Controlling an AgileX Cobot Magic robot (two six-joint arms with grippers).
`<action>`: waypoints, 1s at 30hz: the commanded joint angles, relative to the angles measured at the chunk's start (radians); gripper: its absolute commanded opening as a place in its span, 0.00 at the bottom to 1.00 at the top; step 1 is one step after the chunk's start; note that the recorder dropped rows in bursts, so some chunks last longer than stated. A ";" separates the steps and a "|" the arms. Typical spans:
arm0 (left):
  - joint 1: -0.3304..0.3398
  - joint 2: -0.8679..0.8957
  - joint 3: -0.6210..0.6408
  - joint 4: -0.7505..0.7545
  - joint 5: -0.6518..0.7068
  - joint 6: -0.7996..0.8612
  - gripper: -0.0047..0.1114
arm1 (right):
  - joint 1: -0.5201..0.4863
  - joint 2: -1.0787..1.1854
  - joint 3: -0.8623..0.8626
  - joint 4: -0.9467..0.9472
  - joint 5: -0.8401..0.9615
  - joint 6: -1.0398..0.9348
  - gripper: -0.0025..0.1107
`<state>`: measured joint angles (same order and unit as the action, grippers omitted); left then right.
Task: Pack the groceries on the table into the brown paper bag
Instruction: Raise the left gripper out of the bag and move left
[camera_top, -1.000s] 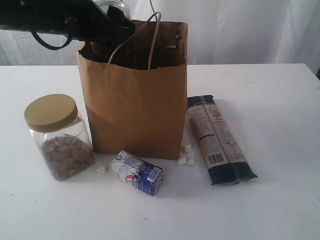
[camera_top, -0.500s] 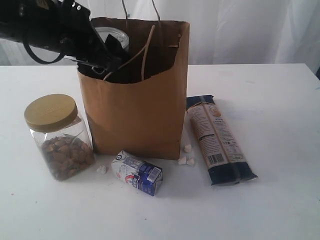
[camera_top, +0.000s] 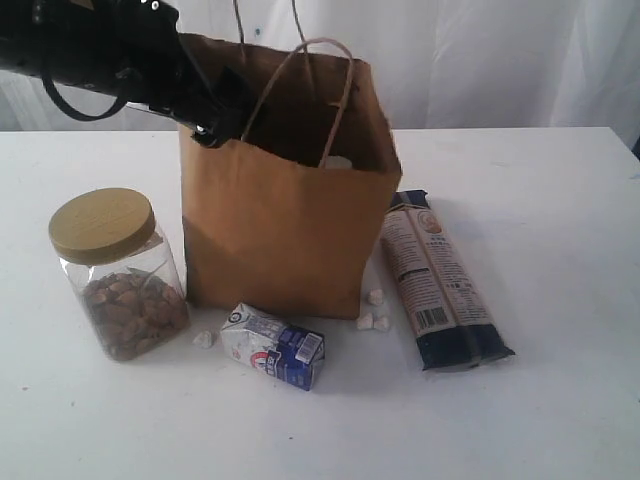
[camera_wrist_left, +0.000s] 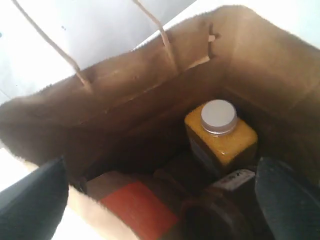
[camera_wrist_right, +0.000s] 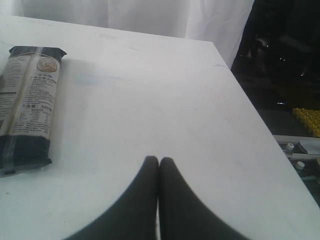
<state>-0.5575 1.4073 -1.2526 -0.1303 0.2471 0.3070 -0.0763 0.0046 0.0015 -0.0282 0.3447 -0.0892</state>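
Hovering over brown paper bag (camera_top: 285, 230) with left tool (camera_wrist_left: 160, 180) spread wide, empty; gold-lidded jar (camera_top: 115, 270) nearest, toward left edge of table (camera_top: 560, 200). Right tool (camera_wrist_right: 159, 172) pressed shut, empty.

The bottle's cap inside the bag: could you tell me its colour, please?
White cap; clearest in the left wrist view.

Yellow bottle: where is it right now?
The left wrist view shows the yellow bottle standing upright inside the brown paper bag, tucked into a corner against its wall.
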 joint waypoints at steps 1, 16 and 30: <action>-0.004 -0.010 -0.003 -0.002 0.009 0.004 0.95 | -0.005 -0.005 -0.001 -0.002 -0.002 -0.004 0.02; -0.004 -0.131 -0.088 0.038 -0.054 0.010 0.95 | -0.005 -0.005 -0.001 -0.002 -0.002 -0.004 0.02; -0.002 -0.311 -0.088 0.191 0.128 0.010 0.95 | -0.005 -0.005 -0.001 -0.003 -0.002 0.020 0.02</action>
<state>-0.5575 1.1344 -1.3370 0.0000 0.2855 0.3178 -0.0763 0.0046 0.0015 -0.0282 0.3447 -0.0788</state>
